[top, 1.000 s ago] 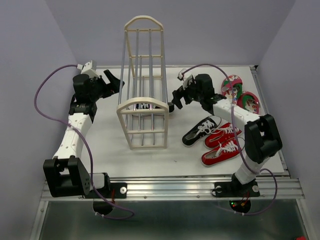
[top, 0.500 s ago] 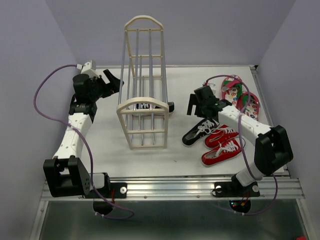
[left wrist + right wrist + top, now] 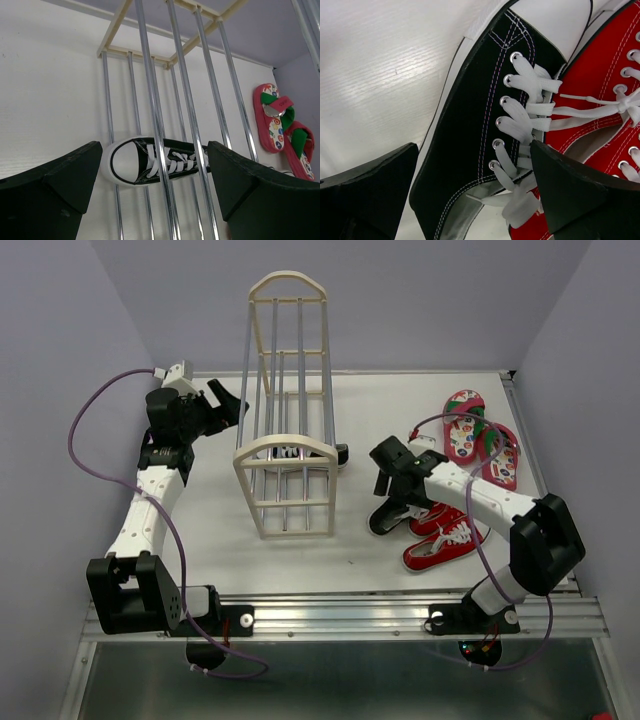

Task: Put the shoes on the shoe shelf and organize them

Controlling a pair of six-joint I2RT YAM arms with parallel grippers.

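**Shoe shelf** [image 3: 285, 444]: grey rods [image 3: 153, 100] stand between the left gripper [image 3: 154, 150] and the black sneaker inside [image 3: 131, 162], with only narrow gaps between them.
**Table** [image 3: 345, 510]: a bare strip lies between the shelf and the loose shoes.
**Loose black sneaker** [image 3: 475, 120]: there is bare table on one flank, and a red sneaker [image 3: 600, 100] touches the other. The right gripper [image 3: 472, 149] has its jaws spread either side.
**Flip-flops** [image 3: 480, 435]: these lie near the far right edge, apart from the sneakers.

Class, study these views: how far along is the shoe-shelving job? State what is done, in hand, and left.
Done: one black sneaker lies low inside the shoe shelf. In hand: the right gripper, open, hovers over the second black sneaker, not gripping. Left: that shoe, two red sneakers and two flip-flops, all on the table.
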